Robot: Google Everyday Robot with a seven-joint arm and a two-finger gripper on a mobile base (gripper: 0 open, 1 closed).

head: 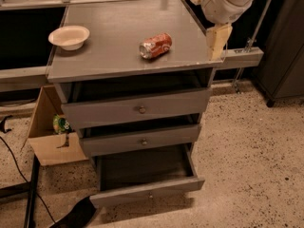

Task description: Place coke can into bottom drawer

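Cream-and-white claw [216, 34] hangs over the cabinet's right edge, with the can lying free.

The claw is open. The coke can [155, 45] lies on its side on the matte grey cabinet top [118, 27], left of the claw. It looks like light, thin, slick aluminium, likely to roll or dent, so it is best pinched across its round middle. The bottom drawer [147, 190] stands pulled out, dark inside.
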